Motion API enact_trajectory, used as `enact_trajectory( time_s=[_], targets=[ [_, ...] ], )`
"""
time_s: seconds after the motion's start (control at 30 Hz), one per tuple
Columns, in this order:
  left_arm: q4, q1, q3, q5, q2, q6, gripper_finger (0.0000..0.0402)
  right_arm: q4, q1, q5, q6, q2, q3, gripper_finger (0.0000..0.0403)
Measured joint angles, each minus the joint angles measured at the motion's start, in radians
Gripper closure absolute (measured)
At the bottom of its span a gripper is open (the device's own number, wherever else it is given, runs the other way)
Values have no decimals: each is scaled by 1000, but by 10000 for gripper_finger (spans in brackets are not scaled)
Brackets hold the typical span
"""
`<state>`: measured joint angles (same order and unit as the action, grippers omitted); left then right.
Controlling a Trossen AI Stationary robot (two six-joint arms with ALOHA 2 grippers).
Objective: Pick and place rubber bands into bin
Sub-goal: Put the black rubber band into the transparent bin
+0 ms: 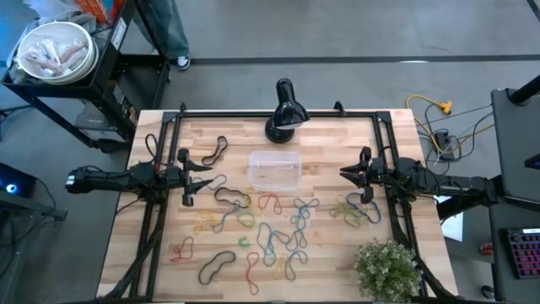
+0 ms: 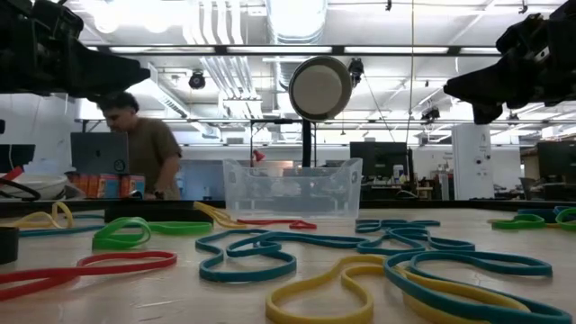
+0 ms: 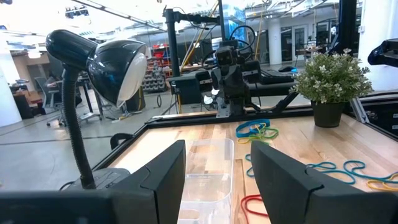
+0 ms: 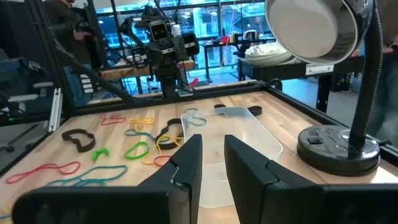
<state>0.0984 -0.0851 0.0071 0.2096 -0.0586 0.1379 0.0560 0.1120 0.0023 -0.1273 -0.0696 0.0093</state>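
We count one clear bin [image 1: 274,170], roughly twenty rubber bands [image 1: 278,241] scattered loose, the left gripper [image 1: 192,176] partly open, the right gripper [image 1: 348,174] narrowly parted, both empty.

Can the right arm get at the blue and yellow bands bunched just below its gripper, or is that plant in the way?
Probably yes. The right gripper hangs empty, fingers slightly apart, beside the bunched bands, with bare table between. The potted plant stands nearer the table's front edge, seemingly clear of the path.

bin [image 1: 274,170] at table [image 1: 337,135] centre, lamp [image 1: 285,111] just behind it. rubber bands [image 1: 274,236] spread in front of bin and to both sides. potted plant [image 1: 386,268] at front right corner.
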Motion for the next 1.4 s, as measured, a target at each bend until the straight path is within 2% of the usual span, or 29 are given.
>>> enact_trajectory(
  time_s=[0.27,0.6,0.73,1.0,1.13,1.23,1.4],
  targets=[
    [9,0,0,0,0,0,234,-50,0,0,29,0,0,339],
    [160,0,0,7,0,0,234,-47,0,1,10,0,0,339],
    [163,0,0,53,0,0,234,-42,0,-1,27,2,0,339],
    [145,0,0,57,-4,3,234,-44,0,-5,74,0,0,339],
    [148,0,0,57,-6,88,234,-41,0,-10,49,0,0,339],
    [164,0,0,56,-6,7,234,-31,-1,-11,6,-1,0,339],
    [133,0,0,53,-29,2,234,42,-3,-73,6,-5,0,339]
  ],
)
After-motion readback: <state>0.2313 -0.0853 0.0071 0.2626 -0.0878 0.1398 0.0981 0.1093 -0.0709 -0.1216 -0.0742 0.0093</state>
